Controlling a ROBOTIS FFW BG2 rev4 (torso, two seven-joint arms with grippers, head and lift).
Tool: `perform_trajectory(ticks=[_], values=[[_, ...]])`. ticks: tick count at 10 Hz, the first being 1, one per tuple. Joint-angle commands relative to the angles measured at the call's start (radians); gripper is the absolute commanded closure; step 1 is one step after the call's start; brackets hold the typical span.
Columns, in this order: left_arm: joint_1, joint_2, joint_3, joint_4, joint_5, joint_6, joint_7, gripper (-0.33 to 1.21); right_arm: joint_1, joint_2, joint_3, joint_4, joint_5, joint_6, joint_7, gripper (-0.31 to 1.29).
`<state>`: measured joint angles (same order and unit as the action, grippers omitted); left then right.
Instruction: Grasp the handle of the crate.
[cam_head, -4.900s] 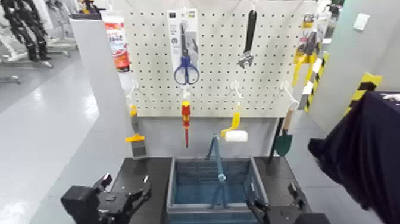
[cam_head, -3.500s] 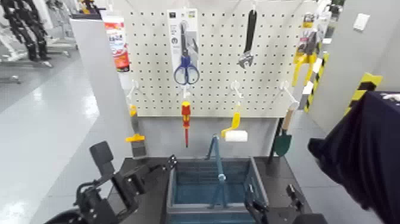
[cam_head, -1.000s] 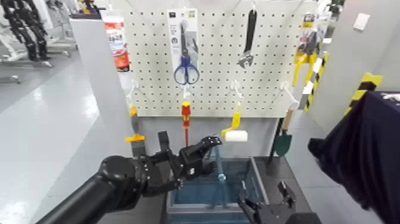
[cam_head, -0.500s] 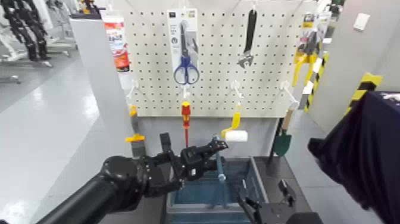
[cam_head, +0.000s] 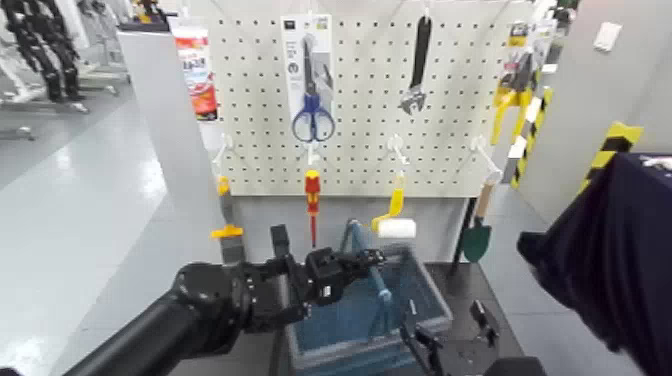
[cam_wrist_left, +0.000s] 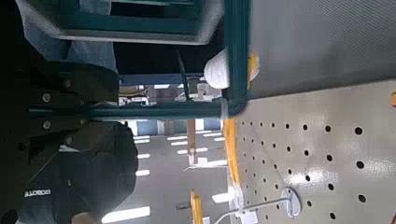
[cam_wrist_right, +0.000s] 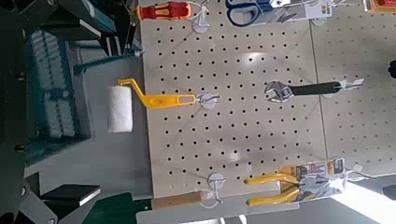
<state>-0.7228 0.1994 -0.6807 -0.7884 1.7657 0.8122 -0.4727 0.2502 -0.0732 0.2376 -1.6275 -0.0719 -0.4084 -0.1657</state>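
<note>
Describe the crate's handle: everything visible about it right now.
The handle is a thin teal-blue bail bar, plastic by its look, with a lighter knob on the near leg. It arches upright over the middle of the blue-grey slatted crate, which sits tilted. The left gripper is at its top, fingers around the bar. The left wrist view shows the bar close up.

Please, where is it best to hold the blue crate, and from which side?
By the handle at mid-length, from the robot's left: the thin bar arches clear above the crate, leaving room for fingers. The left gripper is shut there; the right gripper waits low.
</note>
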Motion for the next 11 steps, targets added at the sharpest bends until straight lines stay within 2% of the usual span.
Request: perform_trajectory(ticks=[1,8,11], values=[[0.006,0.0,0.0,0.0,0.001,-0.001,-0.003,1.18,0.004,0.0,-0.004,0.0,0.0,-0.004,0.0,0.14],[0.055,0.009,0.024,-0.042,0.0,0.01,-0.014,1.18,0.011,0.001,-0.012,0.0,0.001,-0.001,-0.002,0.14],[0.092,0.04,0.033,-0.109,0.0,0.028,-0.021,1.18,0.015,0.004,-0.018,0.0,0.004,0.003,-0.002,0.14]])
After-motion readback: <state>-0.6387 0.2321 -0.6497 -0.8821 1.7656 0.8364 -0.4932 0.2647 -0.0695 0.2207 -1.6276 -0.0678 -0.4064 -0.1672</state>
